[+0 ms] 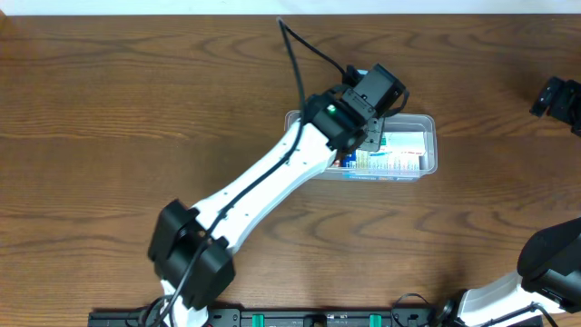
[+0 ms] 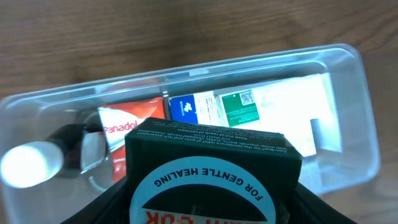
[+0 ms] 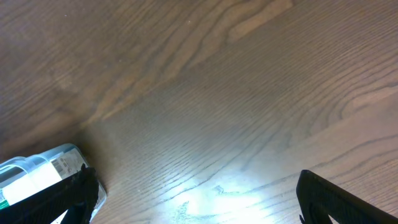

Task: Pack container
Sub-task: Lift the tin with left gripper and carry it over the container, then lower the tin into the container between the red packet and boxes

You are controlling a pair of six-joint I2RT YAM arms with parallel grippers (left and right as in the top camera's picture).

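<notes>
The clear container (image 1: 428, 123) sits right of the table's centre. It also shows in the left wrist view (image 2: 357, 93) and at the left edge of the right wrist view (image 3: 37, 168). My left gripper (image 1: 370, 127) hangs over the container's left half, shut on a dark green box (image 2: 211, 168) with a round label reading "for gentle healing". Inside lie a red Panadol packet (image 2: 127, 124), a blue, white and green carton (image 2: 217, 107), a white packet (image 2: 292, 112) and a small white-capped bottle (image 2: 37, 163). My right gripper (image 3: 196, 199) is open and empty over bare wood.
The wooden table (image 1: 136, 109) spreads around the container. The right arm's base (image 1: 545, 268) is at the lower right, and its wrist (image 1: 558, 95) at the far right edge. The left arm (image 1: 263, 186) crosses diagonally from the front.
</notes>
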